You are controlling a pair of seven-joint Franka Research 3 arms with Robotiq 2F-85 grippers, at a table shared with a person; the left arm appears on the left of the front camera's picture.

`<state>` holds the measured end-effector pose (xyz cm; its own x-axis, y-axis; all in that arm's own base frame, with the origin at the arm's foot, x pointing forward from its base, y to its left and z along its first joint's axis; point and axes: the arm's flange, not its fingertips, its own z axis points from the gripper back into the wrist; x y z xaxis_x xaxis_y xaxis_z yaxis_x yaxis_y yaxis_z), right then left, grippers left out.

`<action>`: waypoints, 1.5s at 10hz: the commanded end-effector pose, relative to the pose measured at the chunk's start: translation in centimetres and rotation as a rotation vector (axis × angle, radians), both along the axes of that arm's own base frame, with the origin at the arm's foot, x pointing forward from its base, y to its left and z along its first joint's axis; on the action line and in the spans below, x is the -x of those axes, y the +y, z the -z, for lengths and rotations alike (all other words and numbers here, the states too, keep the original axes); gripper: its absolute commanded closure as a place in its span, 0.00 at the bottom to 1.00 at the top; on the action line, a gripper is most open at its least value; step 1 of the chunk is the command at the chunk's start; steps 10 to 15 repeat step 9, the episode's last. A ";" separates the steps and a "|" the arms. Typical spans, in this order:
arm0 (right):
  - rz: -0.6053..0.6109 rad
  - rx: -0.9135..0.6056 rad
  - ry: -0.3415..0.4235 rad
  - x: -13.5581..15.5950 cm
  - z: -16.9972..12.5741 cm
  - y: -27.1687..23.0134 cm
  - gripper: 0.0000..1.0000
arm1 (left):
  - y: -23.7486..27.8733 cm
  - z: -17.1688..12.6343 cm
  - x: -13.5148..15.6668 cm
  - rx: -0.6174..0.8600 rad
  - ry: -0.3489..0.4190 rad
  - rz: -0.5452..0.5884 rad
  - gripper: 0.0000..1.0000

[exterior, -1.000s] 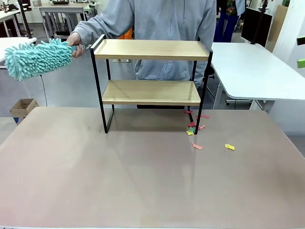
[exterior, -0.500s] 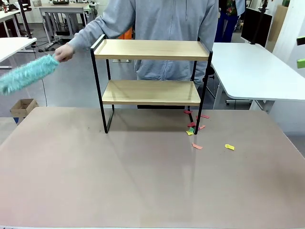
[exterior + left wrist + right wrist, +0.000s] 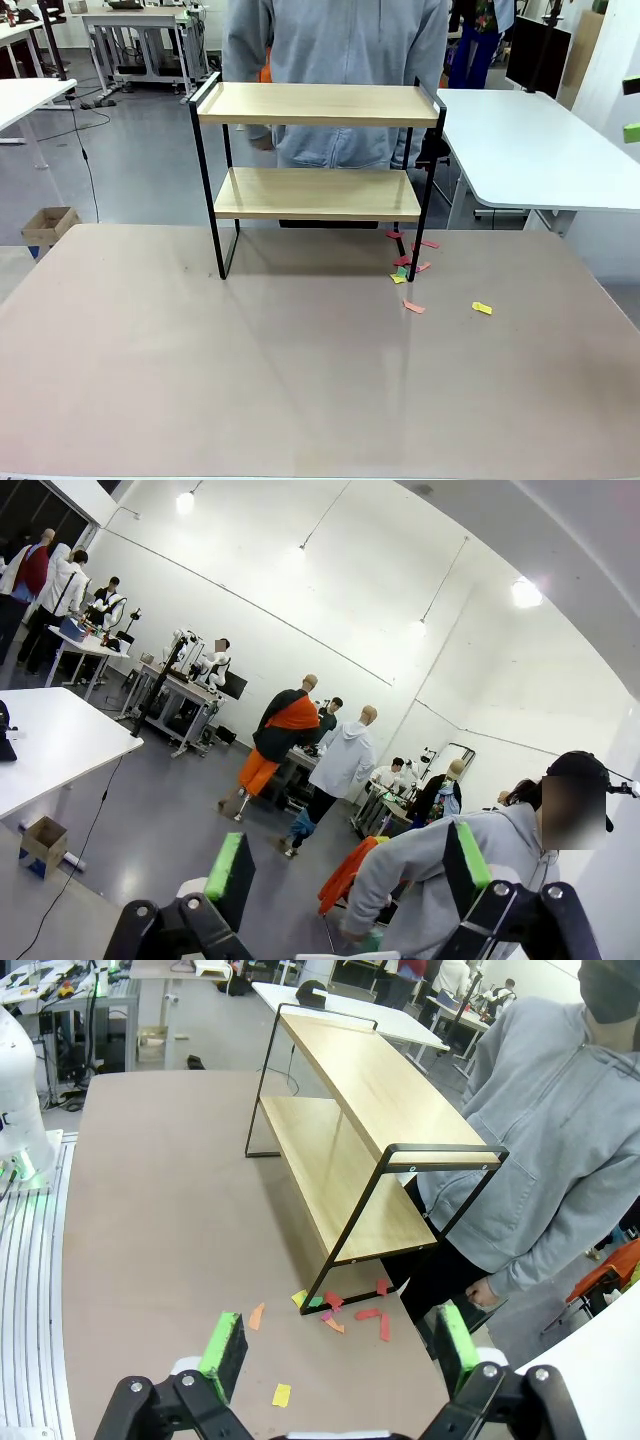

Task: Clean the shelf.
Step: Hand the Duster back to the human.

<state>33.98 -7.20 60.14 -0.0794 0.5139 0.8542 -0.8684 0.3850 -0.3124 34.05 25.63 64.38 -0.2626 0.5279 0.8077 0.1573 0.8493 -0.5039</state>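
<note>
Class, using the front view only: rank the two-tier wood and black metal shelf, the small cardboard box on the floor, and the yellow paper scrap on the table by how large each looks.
1. Two-tier wood and black metal shelf
2. Small cardboard box, though it sits farther back
3. Yellow paper scrap

Left gripper open, person beyond
</note>
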 end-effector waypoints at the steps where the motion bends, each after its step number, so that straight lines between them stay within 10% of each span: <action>1: -0.003 -0.012 -0.013 -0.1 -0.1 -0.1 0.00 | -0.2 0.2 0.3 0.000 0.000 0.000 0.00; 15: -0.003 -0.012 -0.013 -0.1 -0.1 -0.1 0.00 | -0.2 0.2 0.3 0.000 0.000 0.000 0.00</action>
